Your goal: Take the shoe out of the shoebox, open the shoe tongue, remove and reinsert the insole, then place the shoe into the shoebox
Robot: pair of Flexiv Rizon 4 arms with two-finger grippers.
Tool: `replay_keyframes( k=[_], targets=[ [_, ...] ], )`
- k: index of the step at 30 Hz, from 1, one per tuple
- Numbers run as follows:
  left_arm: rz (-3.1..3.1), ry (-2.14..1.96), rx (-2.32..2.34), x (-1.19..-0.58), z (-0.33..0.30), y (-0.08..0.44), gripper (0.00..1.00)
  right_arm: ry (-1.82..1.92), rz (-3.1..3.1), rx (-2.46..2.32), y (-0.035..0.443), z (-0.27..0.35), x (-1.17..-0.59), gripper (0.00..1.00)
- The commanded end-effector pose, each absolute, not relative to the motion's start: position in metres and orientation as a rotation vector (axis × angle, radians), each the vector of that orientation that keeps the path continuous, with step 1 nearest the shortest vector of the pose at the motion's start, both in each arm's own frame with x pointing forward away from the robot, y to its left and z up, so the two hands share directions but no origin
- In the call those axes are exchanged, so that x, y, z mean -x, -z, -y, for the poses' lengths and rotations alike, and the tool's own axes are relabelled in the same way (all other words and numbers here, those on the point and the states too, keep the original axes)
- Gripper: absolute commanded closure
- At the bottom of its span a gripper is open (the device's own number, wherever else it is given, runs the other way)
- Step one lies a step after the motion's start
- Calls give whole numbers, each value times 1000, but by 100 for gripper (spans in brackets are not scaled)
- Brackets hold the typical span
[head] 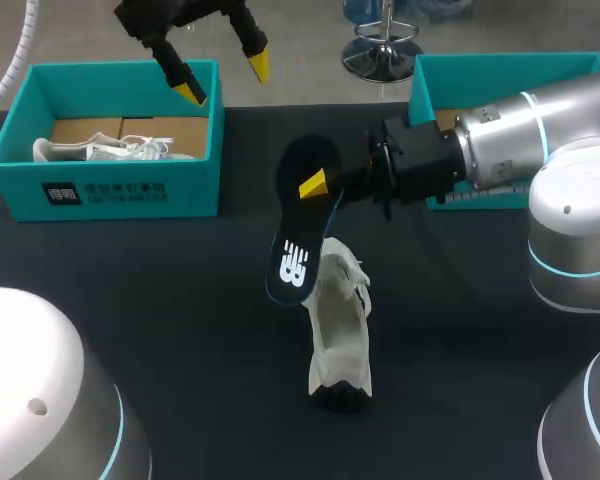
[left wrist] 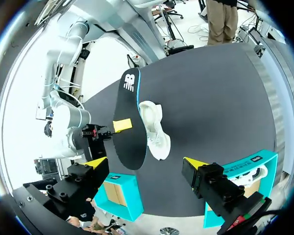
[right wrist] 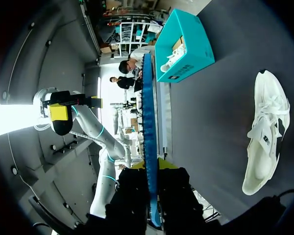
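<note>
Now R gripper [right wrist: 150, 169] pinches insole [head: 298, 250], prob. airborne.

Left gripper [head: 225, 75] hangs above the rear right corner of the left shoebox [head: 130, 195], its yellow-tipped fingers spread apart and holding nothing. That teal box sits at the table's far left and contains one white shoe in the box [head: 105, 150] lying on cardboard. A second teal box, the right shoebox [head: 510, 75], stands at the far right, partly hidden by the right arm. Right gripper [head: 320, 188] reaches to mid-table and grips a black insole [head: 300, 235], raised off the black table [head: 180, 320] and tilted. One yellow tip lies on its face; the other is hidden. A white shoe [head: 342, 325] rests on the table just beside the insole's lower end; contact cannot be determined.
</note>
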State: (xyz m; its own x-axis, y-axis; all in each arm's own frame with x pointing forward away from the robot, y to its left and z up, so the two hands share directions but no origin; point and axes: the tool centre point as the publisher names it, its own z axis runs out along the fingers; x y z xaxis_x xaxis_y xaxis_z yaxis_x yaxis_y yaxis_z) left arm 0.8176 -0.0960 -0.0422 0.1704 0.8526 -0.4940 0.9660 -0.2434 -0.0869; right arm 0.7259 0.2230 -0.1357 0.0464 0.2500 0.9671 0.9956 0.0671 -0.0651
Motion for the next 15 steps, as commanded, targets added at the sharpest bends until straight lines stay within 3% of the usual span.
replay_keyframes(
  k=[1, 15],
  targets=[
    [-1469, 1023, -1937, -812, 60, 78, 0, 983, 1382, 1361, 136, -225, -726, 100],
    [-1327, 1168, -1780, -800, 60, 115, 0, 983, 1382, 1361, 136, -225, -726, 100]
  ],
)
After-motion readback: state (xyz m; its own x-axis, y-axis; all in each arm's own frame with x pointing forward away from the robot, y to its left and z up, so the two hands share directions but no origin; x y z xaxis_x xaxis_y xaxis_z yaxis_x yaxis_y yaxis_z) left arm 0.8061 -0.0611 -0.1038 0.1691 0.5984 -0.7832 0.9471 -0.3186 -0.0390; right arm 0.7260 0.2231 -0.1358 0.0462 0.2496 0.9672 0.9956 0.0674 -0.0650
